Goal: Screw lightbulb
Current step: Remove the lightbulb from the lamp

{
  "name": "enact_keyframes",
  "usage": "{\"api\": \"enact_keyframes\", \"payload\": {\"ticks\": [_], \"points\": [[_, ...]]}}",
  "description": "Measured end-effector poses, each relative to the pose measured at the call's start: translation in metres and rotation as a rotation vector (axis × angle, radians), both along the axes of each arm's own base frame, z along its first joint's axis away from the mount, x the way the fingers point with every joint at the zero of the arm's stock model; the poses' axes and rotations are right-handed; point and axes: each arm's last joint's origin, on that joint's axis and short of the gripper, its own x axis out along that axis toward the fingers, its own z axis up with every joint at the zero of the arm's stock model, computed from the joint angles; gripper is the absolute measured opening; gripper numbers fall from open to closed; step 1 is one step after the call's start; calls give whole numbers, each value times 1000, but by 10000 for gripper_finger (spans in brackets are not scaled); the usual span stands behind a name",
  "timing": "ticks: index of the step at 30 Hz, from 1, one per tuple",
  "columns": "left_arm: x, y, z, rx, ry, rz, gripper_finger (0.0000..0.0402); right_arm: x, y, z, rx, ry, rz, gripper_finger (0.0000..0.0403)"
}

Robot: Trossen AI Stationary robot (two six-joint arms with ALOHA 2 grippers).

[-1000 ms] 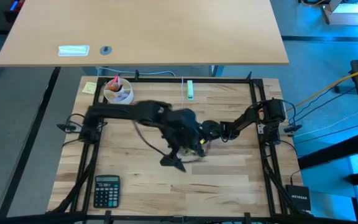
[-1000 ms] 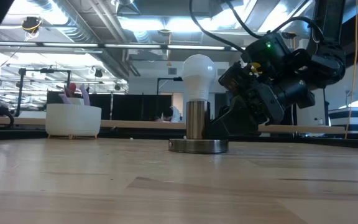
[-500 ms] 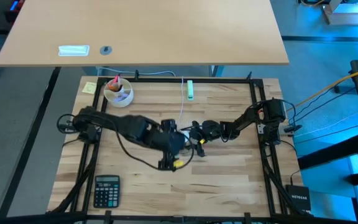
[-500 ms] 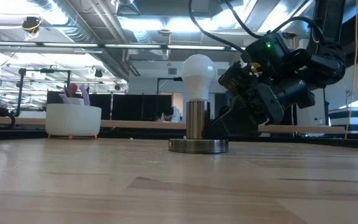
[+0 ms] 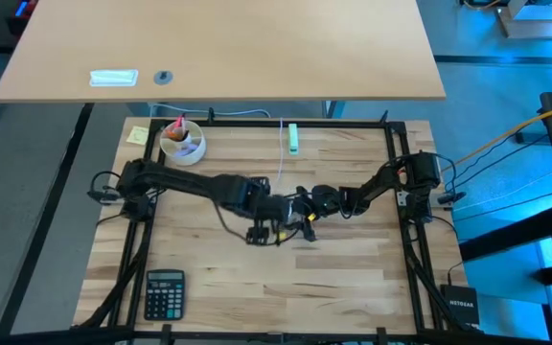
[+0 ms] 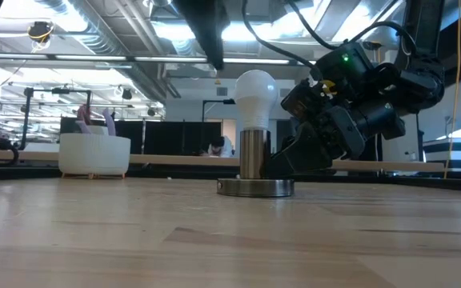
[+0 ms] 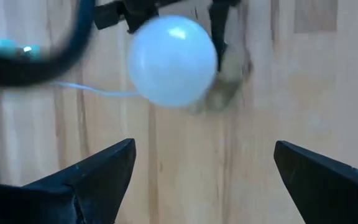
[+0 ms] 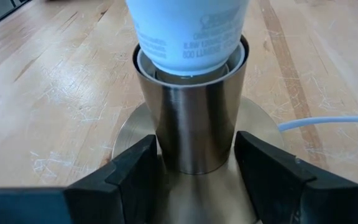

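lightbulb point(image 6: 255, 98): we see it upright, smooth frosted head up | steel socket point(image 8: 194, 124): right gripper point(image 8: 197, 168) grips its tube | left gripper point(image 7: 204, 168): spread, empty

Beyond the butcher-block table point(image 5: 333, 278) stands a larger pale wooden desk point(image 5: 257, 48) on grey floor point(image 5: 27, 192), while the low view shows an open ceiling of ducts point(image 6: 118, 48), strip lights point(image 6: 206, 32) and dark partitions point(image 6: 174, 136).

Lightbulb point(image 6: 254, 96) head reachable from above; right gripper point(image 8: 194, 171) straddles socket post point(image 8: 194, 124), blocking that side; bare wood table point(image 5: 343, 278) elsewhere.
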Motion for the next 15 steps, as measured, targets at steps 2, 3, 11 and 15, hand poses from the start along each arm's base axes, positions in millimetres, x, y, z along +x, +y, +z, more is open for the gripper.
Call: {"api": "enact_keyframes", "payload": {"ticks": [2, 3, 11, 15], "points": [[6, 13, -7, -41, -23, 9, 368, 0, 0, 0, 0, 0, 0, 227], [9, 19, -10, -66, -32, 13, 367, 0, 0, 0, 0, 0, 0, 227], [30, 34, -10, -123, -182, -44, 367, 0, 0, 0, -13, -4, 8, 227], [29, 33, -10, -143, -165, -112, 365, 0, 0, 0, -15, -3, 9, 227]]}}
